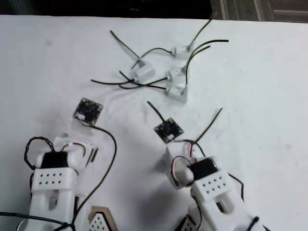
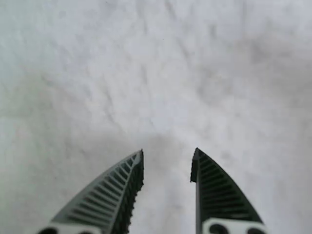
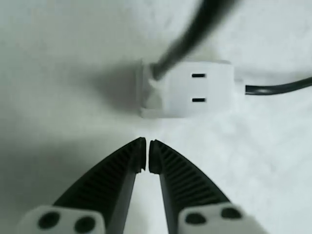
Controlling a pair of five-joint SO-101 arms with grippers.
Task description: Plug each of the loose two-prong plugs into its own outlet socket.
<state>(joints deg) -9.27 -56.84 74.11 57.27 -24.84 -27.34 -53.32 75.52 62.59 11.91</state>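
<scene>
Hovering just beside the white outlet socket (image 3: 214, 87), my right gripper (image 3: 147, 156) is almost closed, empty; my left gripper (image 2: 167, 165) gapes, empty. Socket looks light, rigid, slippery: I'd pinch its 2 flat sides.

A white socket (image 3: 195, 90), slots upward, is laid flat; other white pieces (image 1: 143, 73) with black cords (image 1: 122, 44) are clustered toward the table's (image 1: 260, 72) far edge.

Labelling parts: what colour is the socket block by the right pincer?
White socket block, black cord; right wrist view shows it best.
</scene>
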